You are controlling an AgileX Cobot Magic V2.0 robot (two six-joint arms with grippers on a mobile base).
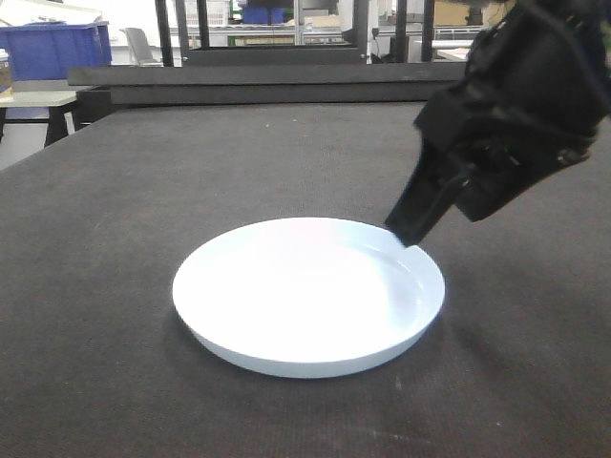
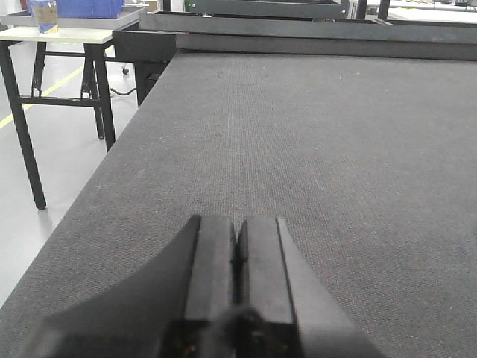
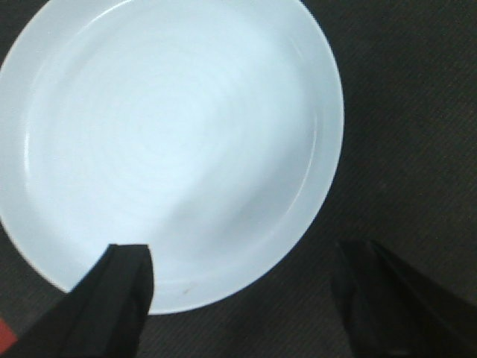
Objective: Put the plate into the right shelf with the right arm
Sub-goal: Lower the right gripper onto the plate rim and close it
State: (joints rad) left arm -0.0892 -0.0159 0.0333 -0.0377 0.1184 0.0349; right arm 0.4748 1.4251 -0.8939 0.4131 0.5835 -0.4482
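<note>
The plate [image 1: 307, 294] lies flat on the dark grey mat of the table [image 1: 115, 219], towards the near edge, and its shallow well shows plain white from rim to rim. My right gripper [image 1: 412, 224] comes down at a slant from the upper right, its tip at the plate's far right rim; whether it touches the rim I cannot tell.

From my right wrist, the plate [image 3: 168, 142] fills most of the view. My right gripper [image 3: 244, 250] has its 2 fingers spread wide apart. 1 finger [image 3: 115, 298] overlaps the plate's edge and the other stands over the mat, just outside the rim. The rim lies in the gap between them and is not clamped.

My left gripper [image 2: 237, 283] hovers low over the bare mat near the table's left edge, its 2 fingers pressed together pad to pad.

Beyond the table, on the left, a blue bin [image 1: 52, 48] sits on a grey surface behind a pale-topped side table [image 2: 74, 33]; its contents are hidden from me. Beside it stands a small clear container [image 2: 43, 15], and I cannot make out what is in it. Further back, a rack [image 1: 315, 29] carries another blue bin [image 1: 256, 14], too small to read.
</note>
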